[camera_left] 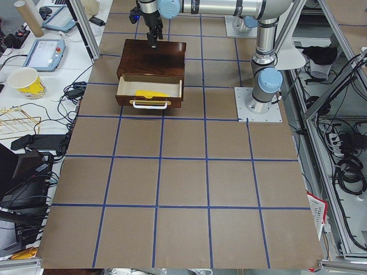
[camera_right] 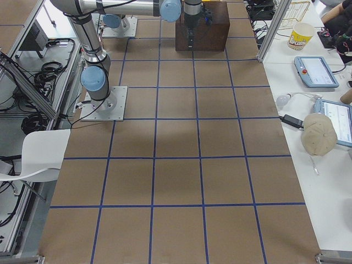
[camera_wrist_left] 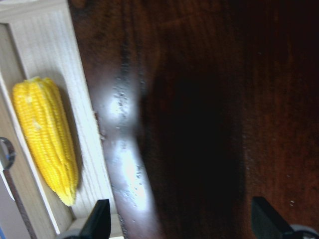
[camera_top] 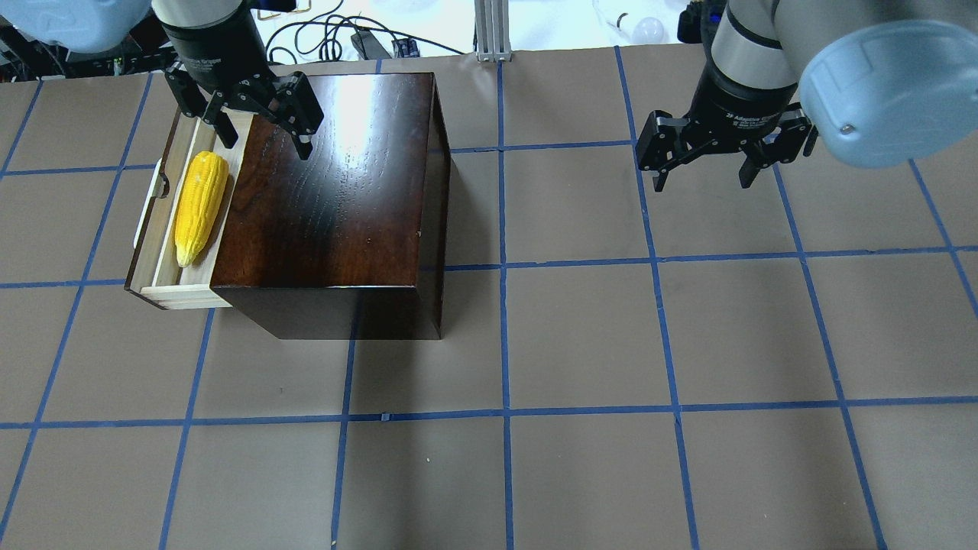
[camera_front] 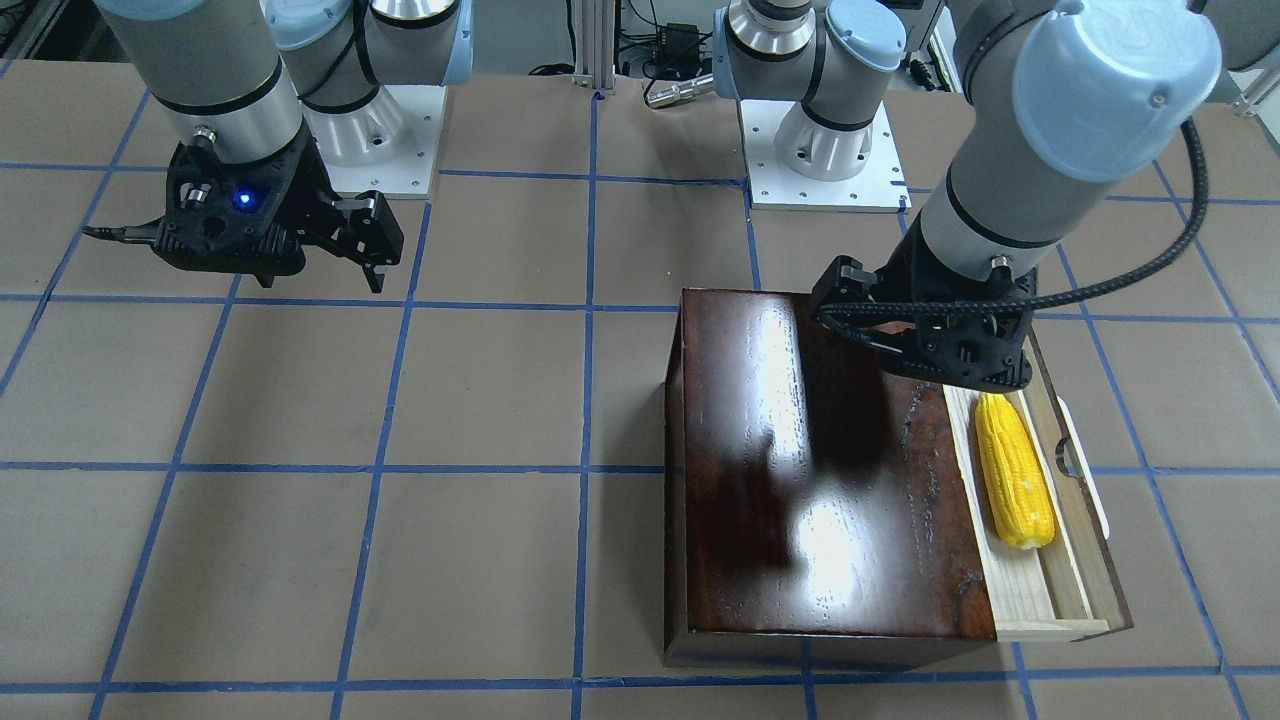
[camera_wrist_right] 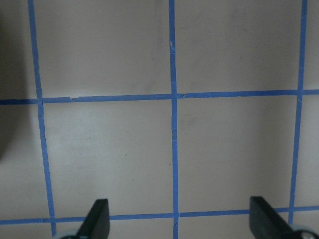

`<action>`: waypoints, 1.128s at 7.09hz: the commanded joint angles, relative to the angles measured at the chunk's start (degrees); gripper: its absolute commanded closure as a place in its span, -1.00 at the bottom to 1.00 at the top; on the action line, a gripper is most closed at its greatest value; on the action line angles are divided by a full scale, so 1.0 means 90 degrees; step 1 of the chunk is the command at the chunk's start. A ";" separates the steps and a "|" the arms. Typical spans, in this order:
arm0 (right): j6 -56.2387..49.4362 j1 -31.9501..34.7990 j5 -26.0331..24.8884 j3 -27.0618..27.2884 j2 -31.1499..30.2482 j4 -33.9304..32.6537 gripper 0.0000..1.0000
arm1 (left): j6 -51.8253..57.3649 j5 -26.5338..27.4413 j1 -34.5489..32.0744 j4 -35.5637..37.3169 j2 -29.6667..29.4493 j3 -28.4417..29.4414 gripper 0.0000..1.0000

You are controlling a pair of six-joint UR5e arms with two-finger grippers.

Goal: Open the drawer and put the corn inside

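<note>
Corn [camera_front: 1013, 472] flat in pulled-out drawer [camera_front: 1085, 560], lengthwise, untouched, near tabletop's operator-side edge.

Overhead: left gripper [camera_top: 266, 145] spread wide, empty, over box [camera_top: 328, 198] top beside drawer. Right gripper [camera_top: 701, 182] spread, empty, over bare tabletop toward right edge.

Left wrist: fingers [camera_wrist_left: 97, 219] clear of corn.

Placing looks finished. Best to lift straight up, avoid clipping box or drawer wall.

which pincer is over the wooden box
The left pincer: it hovers open above the dark box, next to the drawer holding the corn. The right pincer hangs over the table, away from the box.
</note>
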 commanded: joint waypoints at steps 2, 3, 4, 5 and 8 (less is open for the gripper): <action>0.0000 0.0000 0.0000 0.0000 0.0000 0.0002 -1.00 | -0.0143 -0.0168 -0.0038 0.0091 0.0564 -0.0677 -1.00; 0.0000 0.0000 0.0000 0.0000 0.0000 0.0002 -1.00 | -0.0299 -0.0178 -0.0038 0.0091 0.0613 -0.0707 -1.00; 0.0000 0.0000 0.0000 0.0000 0.0000 0.0002 -1.00 | -0.0446 -0.0178 -0.0019 0.0140 0.0604 -0.0717 -1.00; 0.0000 0.0000 0.0000 0.0000 0.0000 -0.0008 -1.00 | -0.0418 -0.0198 0.0040 0.0275 0.0575 -0.0736 -1.00; 0.0000 0.0000 0.0000 0.0000 0.0000 0.0002 -1.00 | -0.0476 -0.0461 0.0069 0.0345 0.0565 -0.0737 -1.00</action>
